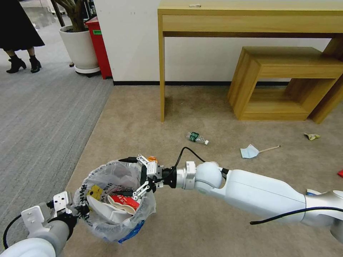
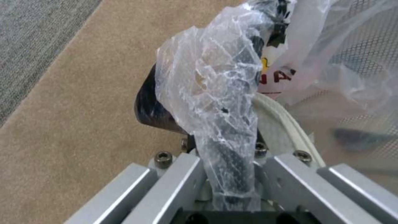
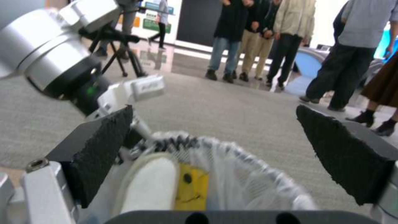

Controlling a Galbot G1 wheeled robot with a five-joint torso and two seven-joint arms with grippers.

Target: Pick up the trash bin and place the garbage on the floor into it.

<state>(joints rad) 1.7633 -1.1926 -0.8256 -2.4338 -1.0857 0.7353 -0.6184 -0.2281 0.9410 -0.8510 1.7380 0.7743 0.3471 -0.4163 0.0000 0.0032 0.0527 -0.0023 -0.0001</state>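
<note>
Trash bin beneath right claw

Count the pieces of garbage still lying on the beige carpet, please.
7 seen, maybe more hidden: bottle mid-floor, mask touching stick, crumpled wrapper farther right, red packet at the right edge, two more pieces partly behind the right arm.

We are holding the trash bin by its seven-o'clock rim with our left gripper, while our right gripper is hovering spread over its two-o'clock edge. A bottle, a mask and a stick are lying on the floor toward two o'clock.
</note>
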